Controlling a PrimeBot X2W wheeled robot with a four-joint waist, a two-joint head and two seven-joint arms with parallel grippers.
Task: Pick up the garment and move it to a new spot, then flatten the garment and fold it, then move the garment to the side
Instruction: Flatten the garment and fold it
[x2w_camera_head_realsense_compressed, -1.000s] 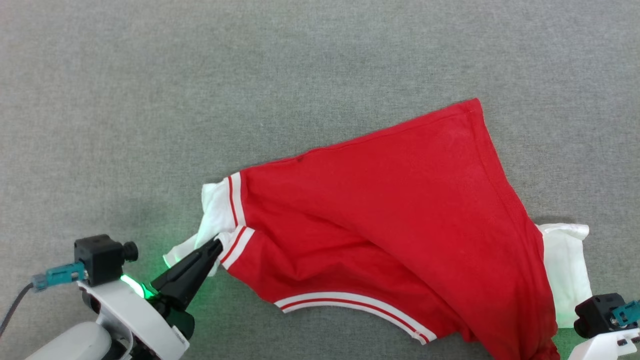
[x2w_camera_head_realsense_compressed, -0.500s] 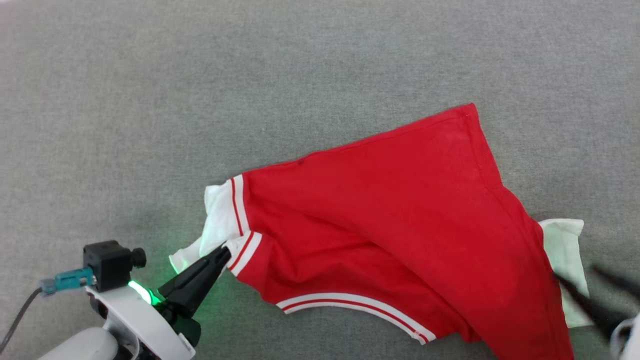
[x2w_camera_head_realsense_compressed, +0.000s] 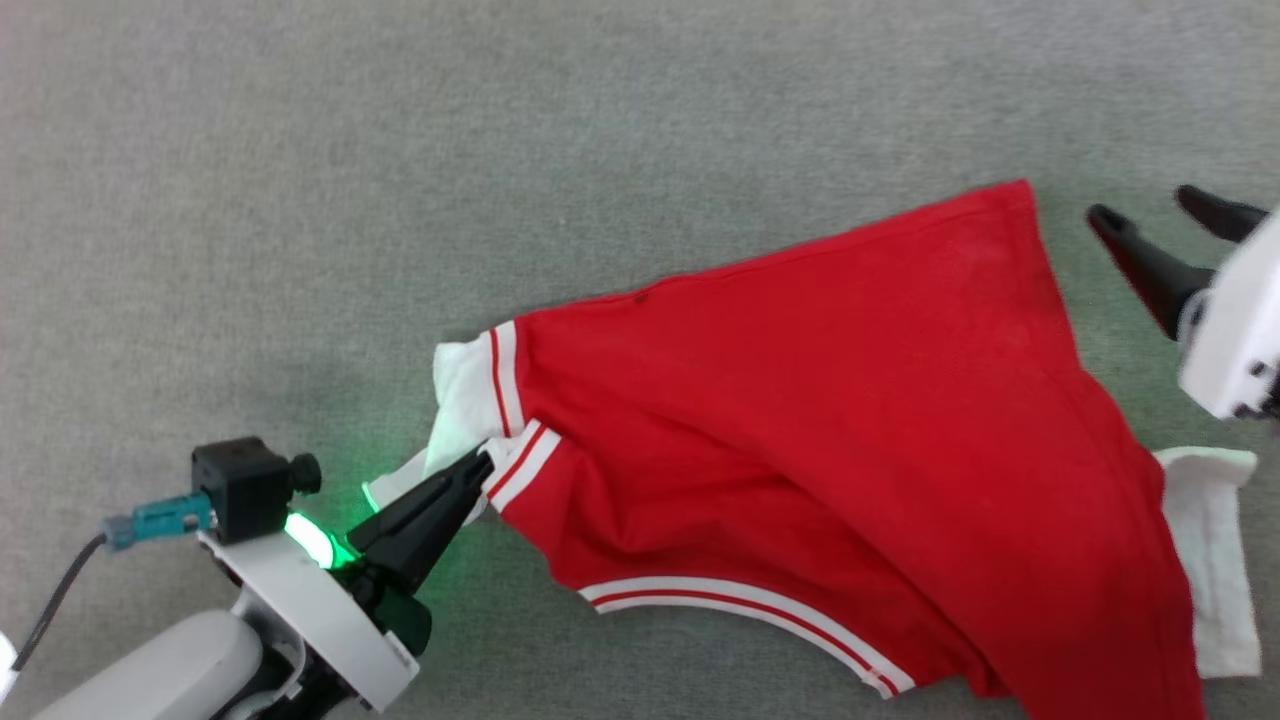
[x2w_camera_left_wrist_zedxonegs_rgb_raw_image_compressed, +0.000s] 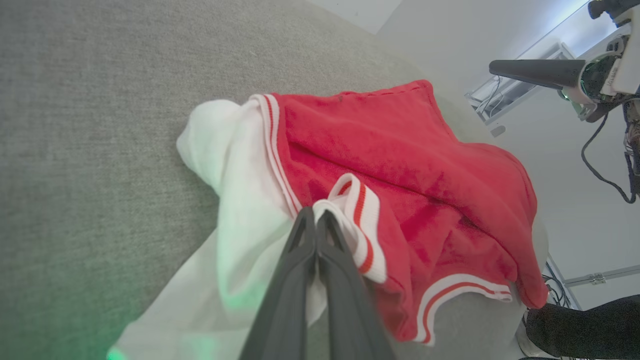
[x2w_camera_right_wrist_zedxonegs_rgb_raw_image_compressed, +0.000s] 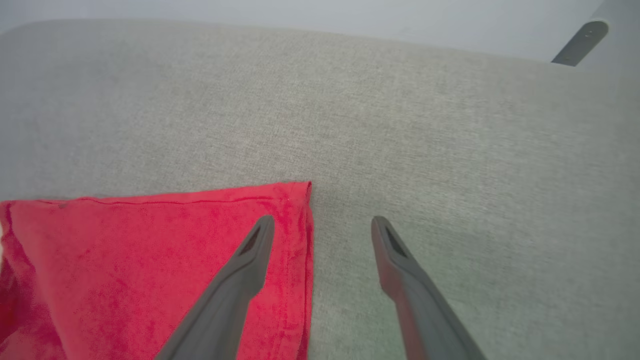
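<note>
Well, left jaws clamp the shirt (x2w_camera_head_realsense_compressed: 800, 420) by its trim (x2w_camera_left_wrist_zedxonegs_rgb_raw_image_compressed: 357, 220); right jaws, spread wide, hover beside its corner (x2w_camera_right_wrist_zedxonegs_rgb_raw_image_compressed: 295, 197) and should straddle it squarely before closing.

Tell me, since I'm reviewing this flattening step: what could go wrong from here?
1. The left gripper pinches only the striped sleeve trim of the garment; a pull could slip it free or bunch the cloth.
2. The right gripper is open near the far red corner; closing may miss the edge.
3. The white sleeve at the other side lies partly under the red body and might end up folded under.
</note>
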